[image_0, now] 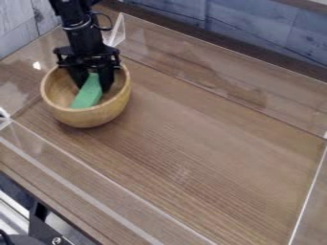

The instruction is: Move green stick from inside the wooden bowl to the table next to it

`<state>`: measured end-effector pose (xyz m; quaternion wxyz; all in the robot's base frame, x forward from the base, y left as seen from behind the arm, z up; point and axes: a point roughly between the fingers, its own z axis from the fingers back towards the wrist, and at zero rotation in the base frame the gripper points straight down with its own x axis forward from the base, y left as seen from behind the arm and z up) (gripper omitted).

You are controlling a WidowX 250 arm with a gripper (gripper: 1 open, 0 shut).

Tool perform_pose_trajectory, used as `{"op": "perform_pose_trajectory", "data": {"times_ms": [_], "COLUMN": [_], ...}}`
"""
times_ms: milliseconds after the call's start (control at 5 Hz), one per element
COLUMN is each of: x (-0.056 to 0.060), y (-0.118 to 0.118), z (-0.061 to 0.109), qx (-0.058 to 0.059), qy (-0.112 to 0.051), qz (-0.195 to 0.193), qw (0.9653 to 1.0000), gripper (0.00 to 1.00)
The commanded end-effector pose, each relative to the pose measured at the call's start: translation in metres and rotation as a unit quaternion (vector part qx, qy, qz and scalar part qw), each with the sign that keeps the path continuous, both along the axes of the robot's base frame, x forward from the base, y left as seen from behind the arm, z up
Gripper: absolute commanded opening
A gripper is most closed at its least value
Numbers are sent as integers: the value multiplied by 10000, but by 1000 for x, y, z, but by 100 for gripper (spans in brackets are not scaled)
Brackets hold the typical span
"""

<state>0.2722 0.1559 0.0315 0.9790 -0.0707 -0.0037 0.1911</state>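
"So, how much of the task had been done?"

"Little, it was judged: the green stick (87,98) was seen inside the wooden bowl (61,107), at the left of the scene, its far end met by the dark fingertips (92,73)."

"Was a hold made out?"

"Yes; the gripper (92,73) was clenched, with the stick's far end apparently pinched, though the contact was partly hidden."

"And what was left?"

"Nearly everything: the stick was still to be raised over the rim, carried across, set down on the table (205,144) beside the bowl, and released."
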Motion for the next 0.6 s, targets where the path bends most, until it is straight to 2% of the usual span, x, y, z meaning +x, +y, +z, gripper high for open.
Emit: {"op": "perform_pose_trajectory", "data": {"times_ms": [0,200,400], "x": [-10,-18,-18], "y": [2,0,-12], "z": [8,6,4], "qx": [-20,-53,-80], "qy": [-102,-108,-121], "qz": [358,508,388], "qw": [9993,9986,9991], "gripper": [0,0,0]}}
